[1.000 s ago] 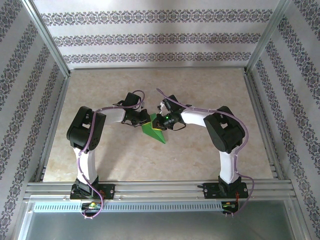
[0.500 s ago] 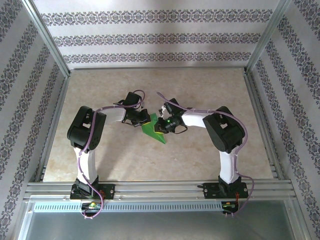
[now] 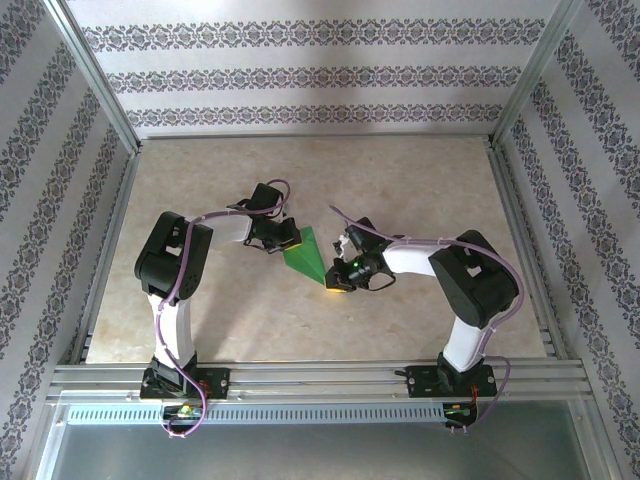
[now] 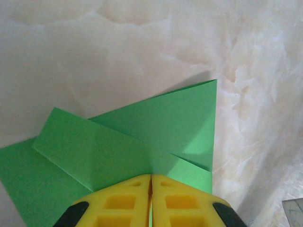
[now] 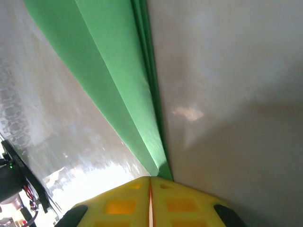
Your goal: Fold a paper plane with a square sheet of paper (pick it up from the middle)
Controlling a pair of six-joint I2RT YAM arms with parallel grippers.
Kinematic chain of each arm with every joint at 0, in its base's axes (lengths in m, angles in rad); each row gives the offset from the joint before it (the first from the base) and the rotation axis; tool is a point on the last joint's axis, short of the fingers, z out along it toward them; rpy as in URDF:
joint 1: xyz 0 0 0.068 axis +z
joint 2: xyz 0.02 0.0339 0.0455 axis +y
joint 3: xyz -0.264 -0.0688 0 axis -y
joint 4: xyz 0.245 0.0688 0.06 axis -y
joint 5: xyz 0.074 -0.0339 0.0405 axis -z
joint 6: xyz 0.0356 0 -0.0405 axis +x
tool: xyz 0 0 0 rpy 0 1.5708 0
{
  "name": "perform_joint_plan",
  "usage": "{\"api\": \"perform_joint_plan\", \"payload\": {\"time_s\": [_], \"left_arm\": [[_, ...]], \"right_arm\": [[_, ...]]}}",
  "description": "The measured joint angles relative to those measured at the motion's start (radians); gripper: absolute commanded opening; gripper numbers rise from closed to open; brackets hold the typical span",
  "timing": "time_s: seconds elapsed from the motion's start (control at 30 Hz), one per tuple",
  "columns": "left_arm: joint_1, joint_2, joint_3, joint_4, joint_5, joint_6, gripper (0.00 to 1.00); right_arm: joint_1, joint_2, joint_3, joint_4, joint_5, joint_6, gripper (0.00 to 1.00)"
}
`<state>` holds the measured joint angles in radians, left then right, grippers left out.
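Top external | my left hand point(image 3: 290, 240) pinches paper plane point(image 3: 308, 260) tail | right hand point(image 3: 336, 283) pressed together at nose, perhaps gripping | hold centre crease flat, press evenly

Tabletop point(image 3: 400, 180): beige, marble-patterned. Walls point(image 3: 320, 75): white wallpaper, grey floral bands. Aluminium rails point(image 3: 320, 375): along near edge.

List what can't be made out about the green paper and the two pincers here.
- Left wrist view: the paper plane has its near edge hidden under the shut left pincer, and the frame cuts off its left corner.
- Right wrist view: the plane's nose disappears under the shut right pincer. Whether it is pinched or just pressed is unclear.
- Top view: the folded layers are too small to count.
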<state>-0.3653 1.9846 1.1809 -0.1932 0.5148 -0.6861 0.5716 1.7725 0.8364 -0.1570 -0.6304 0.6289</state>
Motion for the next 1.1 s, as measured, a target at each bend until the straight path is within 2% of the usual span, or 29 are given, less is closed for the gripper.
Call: {"api": "perform_joint_plan", "payload": {"time_s": [0.23,0.37,0.5,0.6,0.73,0.93,1.1], "left_arm": [[0.0,0.0,0.011,-0.01,0.009,0.0,0.14],[0.0,-0.014,0.031,-0.025,0.028,-0.002,0.25],[0.001,-0.104,0.029,-0.027,0.029,-0.009,0.32],[0.006,-0.212,-0.002,-0.009,0.014,-0.028,0.36],[0.027,-0.315,-0.105,0.055,-0.001,-0.078,0.45],[0.053,-0.324,-0.246,0.123,0.0,-0.172,0.57],[0.062,-0.324,-0.297,0.18,0.003,-0.222,0.64]], "right_arm": [[-0.007,-0.078,-0.037,-0.016,0.014,0.0,0.16],[-0.01,-0.152,-0.019,0.003,0.068,-0.005,0.27],[-0.034,-0.164,0.026,0.044,0.119,-0.005,0.29],[-0.057,-0.132,0.07,0.066,0.126,-0.006,0.33],[-0.066,-0.037,0.14,0.102,0.11,-0.013,0.34],[-0.066,0.115,0.23,0.139,0.056,-0.031,0.34],[-0.071,0.167,0.259,0.169,0.023,-0.029,0.32]]}}
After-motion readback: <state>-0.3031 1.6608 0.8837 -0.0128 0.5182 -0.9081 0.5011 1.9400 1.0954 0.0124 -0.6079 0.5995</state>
